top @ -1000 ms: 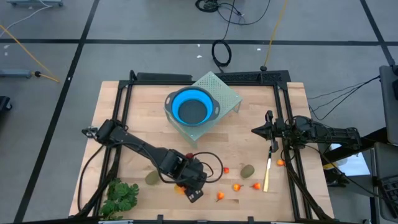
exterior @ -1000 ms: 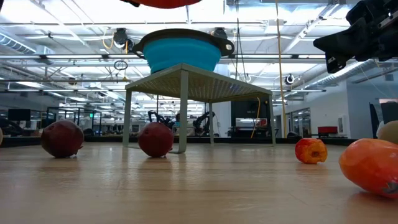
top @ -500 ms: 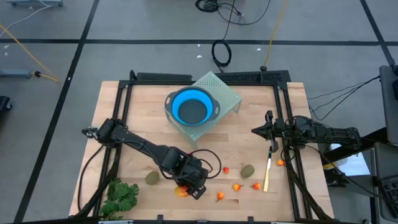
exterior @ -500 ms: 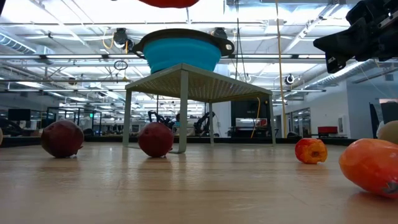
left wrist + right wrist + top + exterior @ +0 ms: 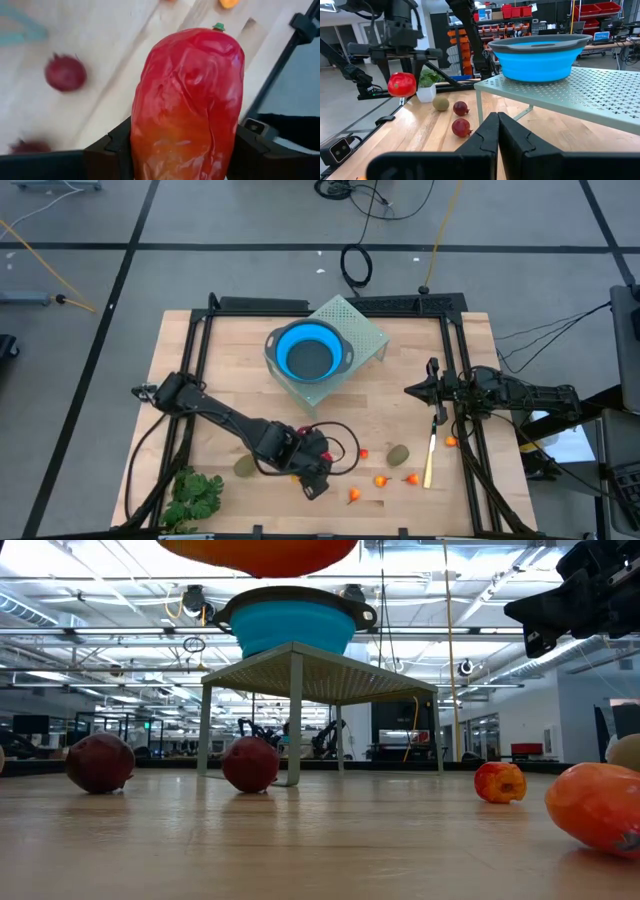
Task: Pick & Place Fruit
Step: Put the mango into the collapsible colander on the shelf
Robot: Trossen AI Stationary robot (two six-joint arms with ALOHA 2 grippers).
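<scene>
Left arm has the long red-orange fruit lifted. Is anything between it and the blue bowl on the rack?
Yes, two dark red round fruits. The left gripper holds the red-orange fruit near the front edge; the dark red ones lie on the table before the blue bowl on the rack, though the bowl sits raised.

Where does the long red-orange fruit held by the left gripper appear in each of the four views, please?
High view: mostly hidden under the left gripper, lower centre.
Low view: red-orange fruit at the top edge, above the blue bowl.
Left wrist view: fills the centre.
Right wrist view: far left.
Shared landmark: the blue bowl.
</scene>
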